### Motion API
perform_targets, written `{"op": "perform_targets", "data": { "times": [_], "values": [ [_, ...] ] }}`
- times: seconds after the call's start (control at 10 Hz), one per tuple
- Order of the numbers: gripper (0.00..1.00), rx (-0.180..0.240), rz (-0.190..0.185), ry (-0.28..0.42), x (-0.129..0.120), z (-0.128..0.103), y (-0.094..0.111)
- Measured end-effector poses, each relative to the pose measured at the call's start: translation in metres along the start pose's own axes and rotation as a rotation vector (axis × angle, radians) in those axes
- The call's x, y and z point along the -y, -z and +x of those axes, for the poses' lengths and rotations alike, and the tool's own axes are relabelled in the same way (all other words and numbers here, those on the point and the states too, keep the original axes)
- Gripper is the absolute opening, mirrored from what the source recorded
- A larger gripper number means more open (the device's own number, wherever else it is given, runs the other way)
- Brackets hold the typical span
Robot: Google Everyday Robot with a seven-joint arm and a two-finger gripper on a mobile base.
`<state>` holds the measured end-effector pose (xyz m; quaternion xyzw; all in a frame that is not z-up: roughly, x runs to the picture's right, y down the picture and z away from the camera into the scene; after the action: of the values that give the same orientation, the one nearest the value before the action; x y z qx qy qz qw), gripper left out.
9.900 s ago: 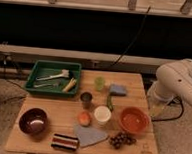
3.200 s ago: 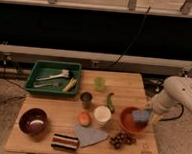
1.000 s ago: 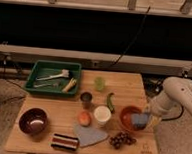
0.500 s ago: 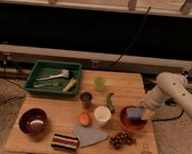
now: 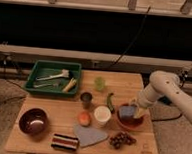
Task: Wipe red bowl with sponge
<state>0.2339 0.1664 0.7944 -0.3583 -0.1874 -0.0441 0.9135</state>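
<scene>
The hand (image 5: 130, 109) pinches the sponge (image 5: 127, 112) over the red bowl (image 5: 130, 122), apparently shifted left toward the white cup (image 5: 102, 115) since half a second ago.

The arm is made of smooth, rounded white tubular segments with a bulbous elbow joint. The gripper (image 5: 132, 108), over the table's right side, looks pale.

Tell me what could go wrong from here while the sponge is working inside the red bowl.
The gripper holds the sponge down in the red bowl, which sits unclamped on the table. A hard sideways stroke might slide or tip the bowl. The white cup and green pepper stand just beside it and could get knocked. The grapes lie right in front and may scatter if the bowl shifts forward.
</scene>
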Motion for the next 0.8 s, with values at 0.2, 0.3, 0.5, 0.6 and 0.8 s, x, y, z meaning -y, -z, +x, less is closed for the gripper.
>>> {"op": "perform_targets", "data": {
  "times": [0.2, 0.3, 0.5, 0.6, 0.8],
  "values": [
    [0.00, 0.010, -0.026, 0.022, -0.013, -0.008, -0.001],
    [0.00, 0.010, -0.038, 0.024, -0.021, -0.009, -0.002],
    [0.00, -0.004, -0.061, 0.014, -0.038, 0.000, 0.000],
    [0.00, -0.012, -0.065, 0.006, -0.042, 0.006, 0.003],
    [0.00, -0.036, -0.068, -0.015, -0.051, 0.022, 0.009]
  ]
}}
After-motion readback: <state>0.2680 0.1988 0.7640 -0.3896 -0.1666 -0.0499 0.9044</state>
